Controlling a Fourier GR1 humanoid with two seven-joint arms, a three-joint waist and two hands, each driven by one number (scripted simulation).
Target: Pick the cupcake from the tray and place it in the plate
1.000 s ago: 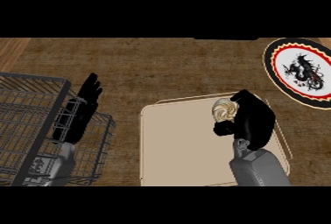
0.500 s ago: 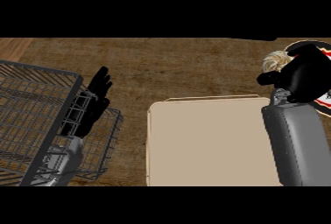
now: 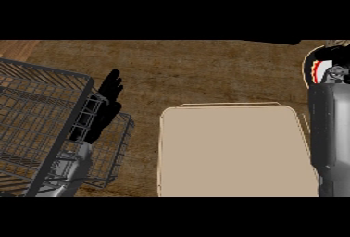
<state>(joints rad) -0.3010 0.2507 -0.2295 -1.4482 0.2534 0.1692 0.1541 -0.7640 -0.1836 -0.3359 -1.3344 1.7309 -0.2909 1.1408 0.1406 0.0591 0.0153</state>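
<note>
Swung further toward 2 o'clock since half a second ago, right forearm [image 3: 329, 134] now running up the right edge, hand partly in view over the plate [image 3: 315, 69]; cupcake barely visible, cannot tell where it sits. Left hand [image 3: 106, 109] resting at 9 o'clock, fingers straight and up, holding nothing, just beside the wire basket [image 3: 41, 120]. Beige tray [image 3: 232, 152] at 5 o'clock, bare, beside the right forearm, on the wooden counter [image 3: 205, 69]
</note>
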